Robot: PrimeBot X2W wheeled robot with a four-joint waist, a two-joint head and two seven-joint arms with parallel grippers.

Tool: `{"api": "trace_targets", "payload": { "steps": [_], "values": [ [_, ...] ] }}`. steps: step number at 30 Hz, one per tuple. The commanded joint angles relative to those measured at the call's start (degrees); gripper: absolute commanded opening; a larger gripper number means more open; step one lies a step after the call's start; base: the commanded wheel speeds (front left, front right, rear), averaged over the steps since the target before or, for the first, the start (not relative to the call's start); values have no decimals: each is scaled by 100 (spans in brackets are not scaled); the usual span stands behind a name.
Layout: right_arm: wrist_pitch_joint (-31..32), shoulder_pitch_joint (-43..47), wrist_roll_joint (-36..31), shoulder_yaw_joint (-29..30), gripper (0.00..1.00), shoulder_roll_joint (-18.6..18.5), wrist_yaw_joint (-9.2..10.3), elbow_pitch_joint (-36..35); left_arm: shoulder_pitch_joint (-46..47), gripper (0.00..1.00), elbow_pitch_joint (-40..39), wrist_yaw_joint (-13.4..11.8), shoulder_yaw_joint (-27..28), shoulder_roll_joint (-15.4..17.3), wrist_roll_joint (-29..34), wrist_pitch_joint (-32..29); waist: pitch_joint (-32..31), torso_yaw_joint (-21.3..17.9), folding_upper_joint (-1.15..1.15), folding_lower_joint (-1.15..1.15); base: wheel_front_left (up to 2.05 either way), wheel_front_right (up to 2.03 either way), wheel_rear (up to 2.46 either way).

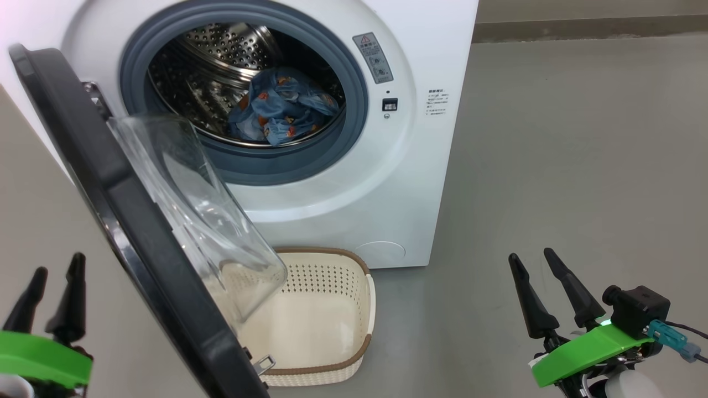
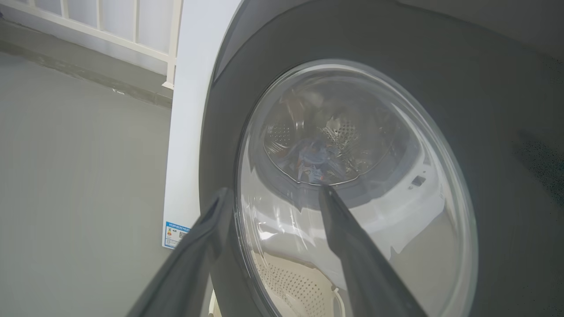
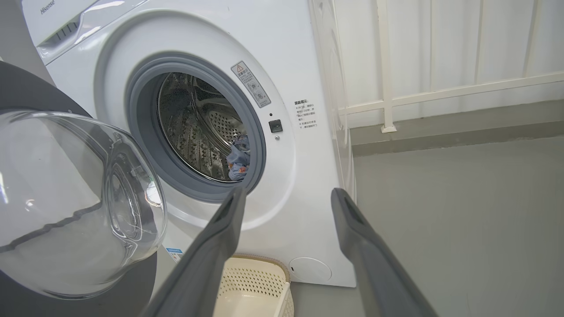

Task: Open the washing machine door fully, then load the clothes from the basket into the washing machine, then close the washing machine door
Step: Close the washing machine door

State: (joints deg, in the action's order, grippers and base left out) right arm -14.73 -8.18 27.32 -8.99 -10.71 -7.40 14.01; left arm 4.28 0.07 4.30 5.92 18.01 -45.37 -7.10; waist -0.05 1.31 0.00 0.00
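The washing machine (image 1: 426,166) stands with its door (image 1: 110,188) swung out on the left, black rim edge-on and glass bowl (image 1: 199,210) facing the drum. Light blue printed clothes (image 1: 282,110) lie inside the steel drum, also seen as clothes (image 3: 239,158) in the right wrist view. The cream basket (image 1: 365,298) sits on the floor below the opening, partly behind the door, with nothing visible inside. My left gripper (image 1: 60,264) is open at the lower left, outside the door; its wrist view looks at the door's outer face (image 2: 506,132). My right gripper (image 1: 531,254) is open and holds nothing, at the lower right.
Grey floor (image 1: 581,166) stretches to the right of the machine. A white railing (image 3: 440,92) and a low kerb run behind it. A small blue label sticker (image 2: 175,234) is on the machine's front, at the lower left. The open door stands between my left gripper and the basket.
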Motion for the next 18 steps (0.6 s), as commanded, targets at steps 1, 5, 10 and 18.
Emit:
{"api": "trace_targets", "payload": {
  "steps": [1, 5, 10, 18],
  "values": [
    [-27, -97, -9, -120, 100, -45, -9, -148, 104, 100, -65, 12, 163, 152, 200, 198, 5, -6, 0, 0, 0, 0, 0],
    [-27, -120, -11, -147, 100, -62, -9, -145, 17, 100, 149, 38, 43, 68, 604, 772, 14, -35, 0, 0, 0, 0, 0],
    [-27, -150, -11, -164, 100, -89, -9, -143, -59, 100, 480, 55, -146, 37, 1054, 1302, 17, -83, 0, 0, 0, 0, 0],
    [-27, -192, -8, -214, 100, -118, -9, -139, -129, 100, 823, 36, -401, 11, 1666, 1972, 8, -157, 0, 0, 0, 0, 0]
  ]
}}
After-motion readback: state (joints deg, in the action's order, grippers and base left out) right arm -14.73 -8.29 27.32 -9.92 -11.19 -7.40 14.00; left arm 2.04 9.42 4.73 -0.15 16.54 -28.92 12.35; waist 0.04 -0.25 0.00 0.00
